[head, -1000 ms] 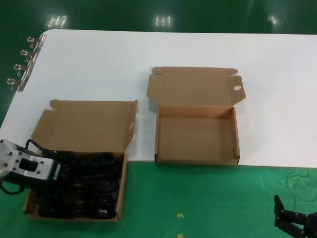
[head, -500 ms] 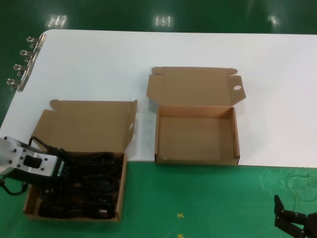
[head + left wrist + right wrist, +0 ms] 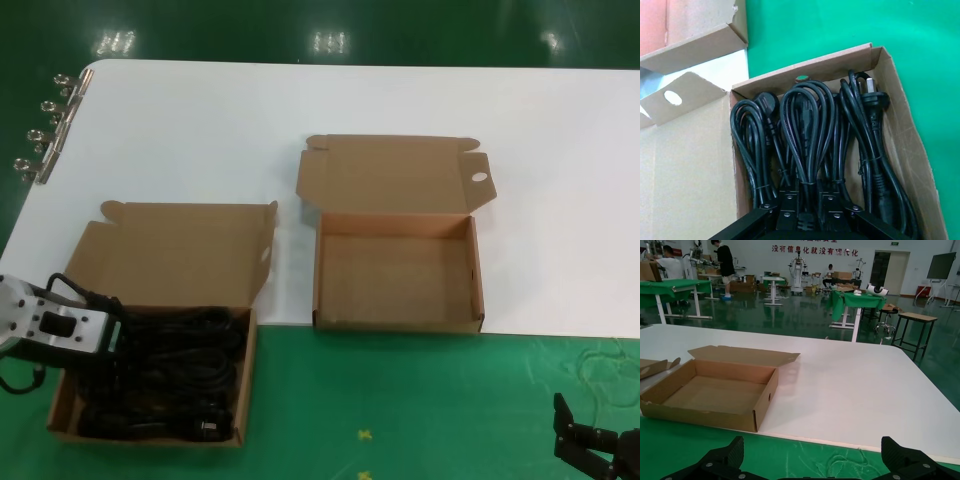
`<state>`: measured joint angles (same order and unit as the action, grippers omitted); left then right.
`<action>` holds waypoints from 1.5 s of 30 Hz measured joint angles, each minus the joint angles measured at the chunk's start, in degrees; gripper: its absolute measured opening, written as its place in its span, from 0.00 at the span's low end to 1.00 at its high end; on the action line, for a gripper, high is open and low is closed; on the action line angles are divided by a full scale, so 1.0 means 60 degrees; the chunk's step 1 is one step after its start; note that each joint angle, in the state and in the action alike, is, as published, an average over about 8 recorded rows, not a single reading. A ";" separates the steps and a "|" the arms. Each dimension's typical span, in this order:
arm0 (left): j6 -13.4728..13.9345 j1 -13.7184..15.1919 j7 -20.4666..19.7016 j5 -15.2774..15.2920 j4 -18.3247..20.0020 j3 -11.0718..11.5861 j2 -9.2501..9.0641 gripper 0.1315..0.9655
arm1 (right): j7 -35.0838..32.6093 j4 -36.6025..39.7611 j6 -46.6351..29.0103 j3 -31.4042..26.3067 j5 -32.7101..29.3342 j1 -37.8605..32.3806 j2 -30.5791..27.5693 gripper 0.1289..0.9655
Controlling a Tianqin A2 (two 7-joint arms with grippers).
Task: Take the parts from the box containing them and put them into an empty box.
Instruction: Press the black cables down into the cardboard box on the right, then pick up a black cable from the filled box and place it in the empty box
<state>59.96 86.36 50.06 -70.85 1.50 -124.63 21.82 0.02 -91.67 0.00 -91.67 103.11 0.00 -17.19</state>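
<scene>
Now left pincer [image 3: 100, 340] down in source box [image 3: 170, 250], fingers narrow around middle cord bundle [image 3: 807, 140] — long axis straight ahead of fingers. Empty box [image 3: 396, 270] on tabletop [image 3: 300, 110] toward right. Right pincer [image 3: 590, 445] parked, spread wide — well apart.

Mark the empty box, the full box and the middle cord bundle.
empty box [image 3: 396, 283]: head view, bare floor inside it.
box of power cords [image 3: 170, 255]: head view, inner face of its open lid.
middle power cord bundle [image 3: 807, 137]: left wrist view, on its looped cable strands.
</scene>
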 joint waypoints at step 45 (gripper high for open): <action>-0.1209 0.1340 -0.1836 -0.0211 -0.0031 0.0293 -0.2736 0.09 | -0.0001 0.0000 0.0000 0.0000 0.0001 0.0000 0.0000 1.00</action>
<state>52.70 94.40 39.04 -72.11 1.31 -122.87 5.40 0.02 -91.67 0.00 -91.67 103.12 0.00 -17.19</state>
